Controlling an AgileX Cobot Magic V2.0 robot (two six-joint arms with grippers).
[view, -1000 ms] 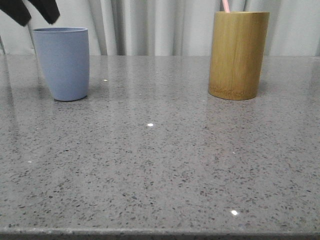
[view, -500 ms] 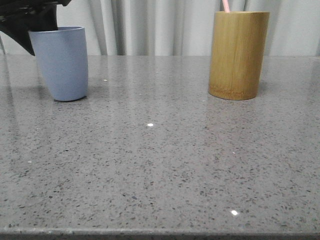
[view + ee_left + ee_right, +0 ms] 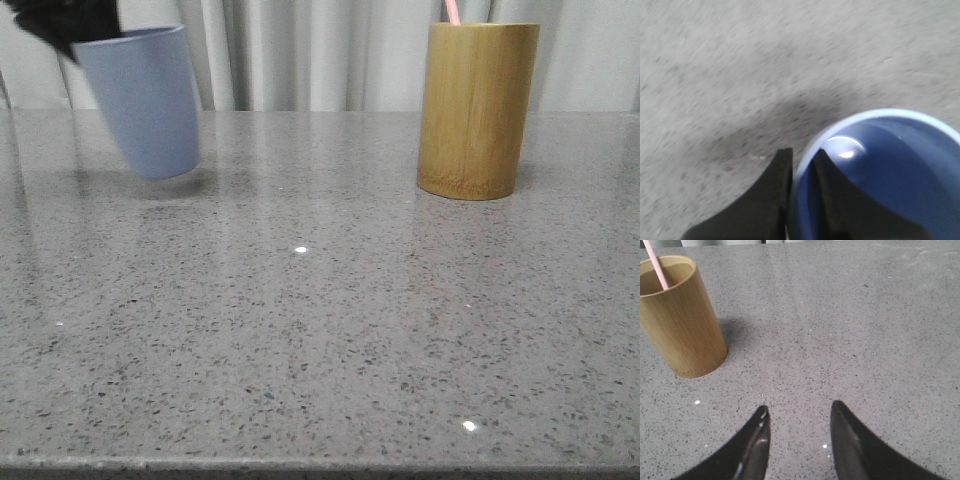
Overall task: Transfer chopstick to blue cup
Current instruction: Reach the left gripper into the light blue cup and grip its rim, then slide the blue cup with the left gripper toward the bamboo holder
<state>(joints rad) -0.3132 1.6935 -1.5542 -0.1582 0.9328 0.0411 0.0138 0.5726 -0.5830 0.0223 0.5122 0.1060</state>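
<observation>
On the front view, far left: the left gripper [image 3: 68, 22] is dark up at the corner, clamped on the rim of the blue cup [image 3: 142, 100].
Blue cup, front view: it's tilted, base swung toward the middle of the table, its bottom clear of the grey speckled countertop [image 3: 320, 330] with a soft shadow beneath.
Bamboo cup, front view: the golden-brown bamboo cylinder [image 3: 477, 110] stands upright at the far right, well apart from the blue cup.
Chopstick, front view: the pale pink chopstick [image 3: 452, 11] pokes up out of the bamboo cylinder's mouth, just its top showing.
Backdrop: pale curtain [image 3: 320, 50] behind the table.

Left wrist view, grip: the left gripper [image 3: 802, 165] pinches the blue cup's wall, one finger outside, one finger inside, jaws narrow on the rim.
Left wrist view, cup: the blue cup [image 3: 900, 165] shows its open mouth and blue interior, a bright glint on the inner wall.
Left wrist view, surface: the countertop [image 3: 740, 65] is blurred, with a dark shadow beside the cup.

Right wrist view, gripper: the right gripper [image 3: 798, 412] hangs over bare countertop [image 3: 865, 330], fingers spread wide, nothing between them.
Right wrist view, bamboo: the bamboo cylinder [image 3: 682, 325] stands apart from the fingers.
Right wrist view, chopstick: the chopstick [image 3: 655, 264] leans inside the cylinder against its rim.
</observation>
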